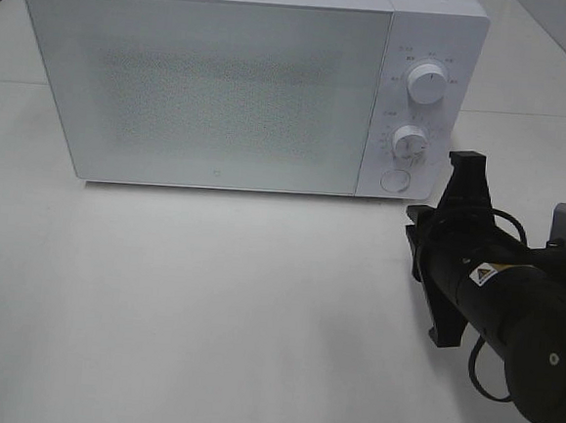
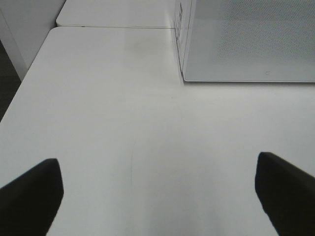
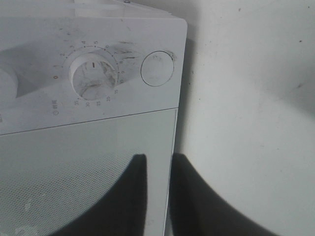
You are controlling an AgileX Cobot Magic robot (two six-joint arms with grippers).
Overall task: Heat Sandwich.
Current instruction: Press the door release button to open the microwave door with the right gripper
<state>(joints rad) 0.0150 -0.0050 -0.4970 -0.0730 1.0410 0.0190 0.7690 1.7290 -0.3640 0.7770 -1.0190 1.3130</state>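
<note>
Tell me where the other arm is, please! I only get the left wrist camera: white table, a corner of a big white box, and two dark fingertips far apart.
Observer: The black right arm is by the front right corner of the white box-shaped microwave oven, beside its control panel.
Operator: Is its grabber wide open like mine?
Observer: No. The right gripper has its fingers close together with only a thin gap, and nothing is between them.
Operator: What does it point at?
Observer: Its wrist camera shows a round white push button on the panel ahead, next to two white dials.
</note>
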